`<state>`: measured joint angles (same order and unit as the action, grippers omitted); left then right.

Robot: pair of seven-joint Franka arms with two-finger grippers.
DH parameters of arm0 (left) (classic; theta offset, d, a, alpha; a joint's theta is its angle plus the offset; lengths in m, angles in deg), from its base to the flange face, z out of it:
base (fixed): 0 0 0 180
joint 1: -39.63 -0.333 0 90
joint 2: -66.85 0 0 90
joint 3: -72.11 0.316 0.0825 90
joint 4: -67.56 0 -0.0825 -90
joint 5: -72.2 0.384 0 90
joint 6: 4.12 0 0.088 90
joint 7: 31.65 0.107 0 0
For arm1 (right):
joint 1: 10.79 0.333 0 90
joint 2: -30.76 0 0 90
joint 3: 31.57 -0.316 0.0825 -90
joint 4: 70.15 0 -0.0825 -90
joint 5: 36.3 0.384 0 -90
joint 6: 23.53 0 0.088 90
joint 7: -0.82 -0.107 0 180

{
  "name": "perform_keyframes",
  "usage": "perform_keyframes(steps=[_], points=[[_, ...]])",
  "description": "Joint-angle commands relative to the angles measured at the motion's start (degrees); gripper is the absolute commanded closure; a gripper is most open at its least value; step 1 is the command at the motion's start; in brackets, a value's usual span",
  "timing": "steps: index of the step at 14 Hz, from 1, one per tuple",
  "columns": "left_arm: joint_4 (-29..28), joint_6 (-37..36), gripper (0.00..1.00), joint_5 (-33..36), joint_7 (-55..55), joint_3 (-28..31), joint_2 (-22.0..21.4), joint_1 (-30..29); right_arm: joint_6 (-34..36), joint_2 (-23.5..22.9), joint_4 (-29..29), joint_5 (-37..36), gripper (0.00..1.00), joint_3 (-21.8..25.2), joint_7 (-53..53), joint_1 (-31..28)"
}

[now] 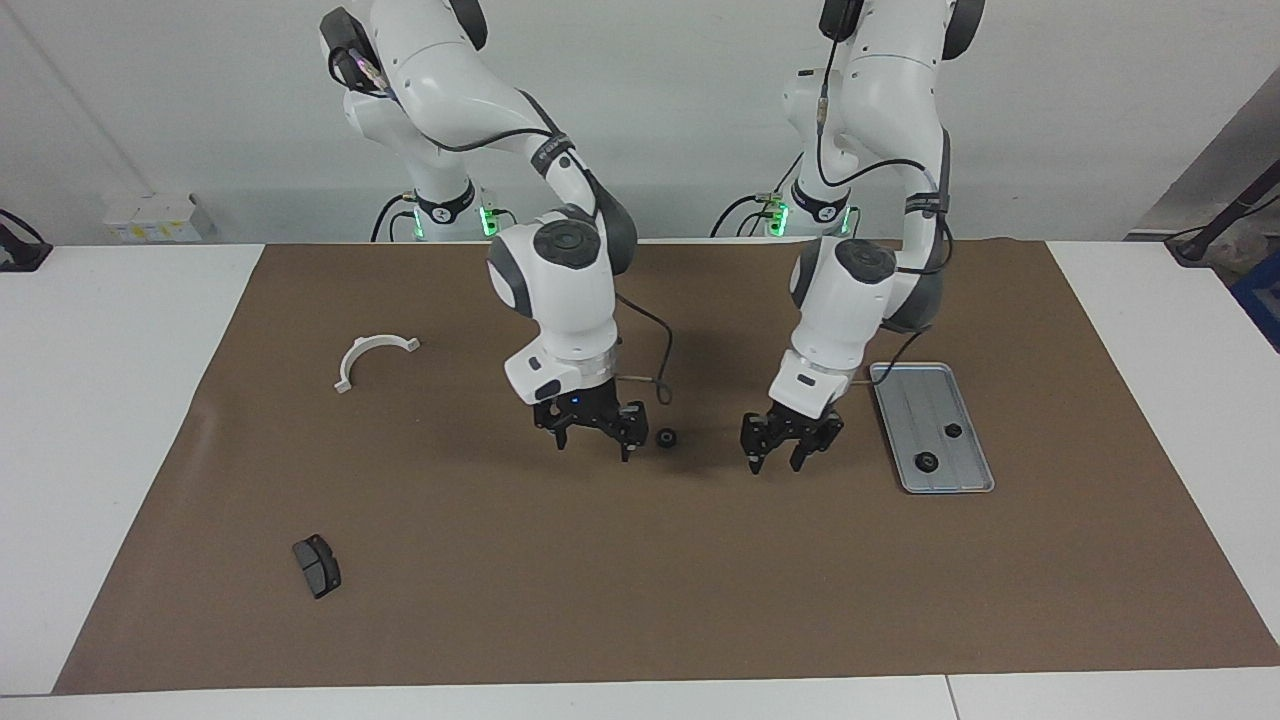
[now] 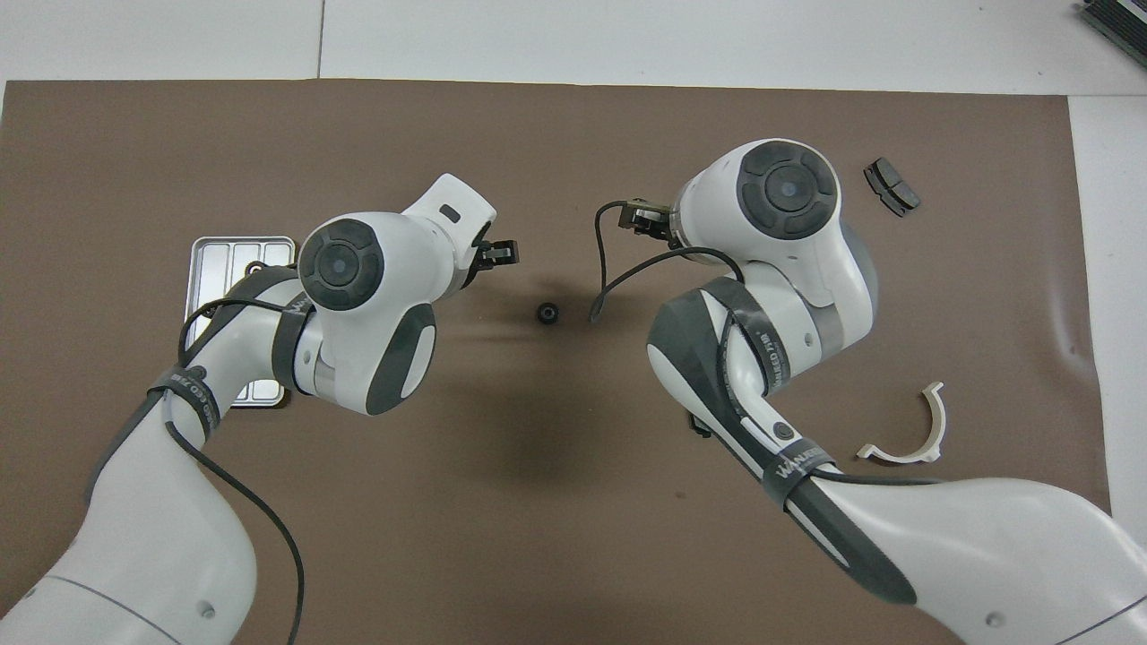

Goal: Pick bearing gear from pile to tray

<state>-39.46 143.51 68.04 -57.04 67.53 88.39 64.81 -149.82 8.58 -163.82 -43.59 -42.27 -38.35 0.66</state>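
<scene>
A small black bearing gear (image 1: 667, 437) (image 2: 546, 313) lies alone on the brown mat, between my two grippers. My right gripper (image 1: 592, 445) hangs just beside it toward the right arm's end, open and holding nothing. My left gripper (image 1: 778, 462) (image 2: 500, 254) hovers low over the mat between the gear and the tray, open with nothing between its fingers. The silver tray (image 1: 915, 395) (image 2: 224, 255) lies toward the left arm's end. Two small black round pieces (image 1: 952, 429) (image 1: 927, 462) rest in it. The left arm covers much of the tray in the overhead view.
A white half-ring bracket (image 1: 370, 355) (image 2: 909, 430) and a dark brake pad (image 1: 317, 565) (image 2: 892, 186) lie toward the right arm's end of the mat. A loose cable (image 1: 655, 375) hangs from the right wrist near the gear.
</scene>
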Motion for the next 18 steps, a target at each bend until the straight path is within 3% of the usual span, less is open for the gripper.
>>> perform_keyframes(steps=[1, 5, 13, 18], points=[[-0.7, 1.7, 0.34, -0.2, 0.1, 1.1, 1.0, 3.8, 4.4, 5.3, -3.5, 1.9, 0.00, -0.7, 7.5, -4.2], [-0.4, 2.8, 0.41, 0.5, 0.4, 1.1, 3.0, 6.0, 8.2, 9.1, -3.1, 1.9, 0.00, -0.7, 16.7, -9.6], [-1.3, 3.0, 0.42, 1.3, 0.7, 1.2, 3.9, 8.1, 21.4, 16.6, 1.8, 4.7, 0.00, -0.5, 22.6, -14.6], [-2.5, 2.9, 0.43, 1.3, 0.9, 1.2, 3.9, 8.7, 27.1, 17.7, 3.1, 4.8, 0.00, -0.3, 33.9, -19.4]])
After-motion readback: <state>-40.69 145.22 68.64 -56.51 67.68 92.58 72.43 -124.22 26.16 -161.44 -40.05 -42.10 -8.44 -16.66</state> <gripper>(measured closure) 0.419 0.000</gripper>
